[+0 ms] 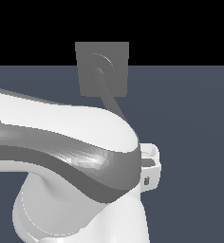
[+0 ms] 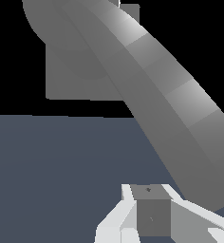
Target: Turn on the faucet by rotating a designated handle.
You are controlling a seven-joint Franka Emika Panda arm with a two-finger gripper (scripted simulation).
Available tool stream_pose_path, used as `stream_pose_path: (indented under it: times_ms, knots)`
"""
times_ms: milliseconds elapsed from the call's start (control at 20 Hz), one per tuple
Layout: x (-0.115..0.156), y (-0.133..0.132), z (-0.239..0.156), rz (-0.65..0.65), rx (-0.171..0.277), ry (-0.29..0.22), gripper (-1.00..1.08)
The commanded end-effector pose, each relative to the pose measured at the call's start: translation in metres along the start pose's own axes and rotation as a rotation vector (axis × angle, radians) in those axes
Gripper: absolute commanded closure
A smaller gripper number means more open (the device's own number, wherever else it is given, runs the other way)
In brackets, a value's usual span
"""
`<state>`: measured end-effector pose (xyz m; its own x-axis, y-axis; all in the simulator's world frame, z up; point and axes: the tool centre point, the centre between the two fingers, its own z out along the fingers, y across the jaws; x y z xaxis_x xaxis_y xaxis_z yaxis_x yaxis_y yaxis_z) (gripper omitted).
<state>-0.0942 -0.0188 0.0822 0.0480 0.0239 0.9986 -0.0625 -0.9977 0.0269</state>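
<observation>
The faucet's square grey backplate (image 1: 102, 69) stands upright at the back, with raised rings round its hub. It also shows in the wrist view (image 2: 76, 78). The handle (image 1: 111, 99), a slim curved grey bar, runs down from the hub towards the exterior view's right, and its far end is hidden behind my arm. In the wrist view the handle (image 2: 171, 109) looms large and sweeps diagonally, passing close beside my gripper (image 2: 149, 192). The fingers stand together with nothing between them. I cannot tell whether they touch the bar. In the exterior view only the hand's body (image 1: 151, 167) shows.
My glossy white arm (image 1: 61, 142) fills the lower left and middle of the exterior view and blocks the handle's lower part. A flat dark blue-grey floor (image 1: 190, 104) lies under everything.
</observation>
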Motion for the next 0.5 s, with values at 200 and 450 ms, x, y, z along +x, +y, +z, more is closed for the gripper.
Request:
stream_pose_path:
  times_ms: [200,450]
  knots:
    - [0.027,0.030,0.001,-0.008,-0.022,0.024,1.08]
    - [0.042,0.044,0.001,-0.008,-0.023,0.027,1.08]
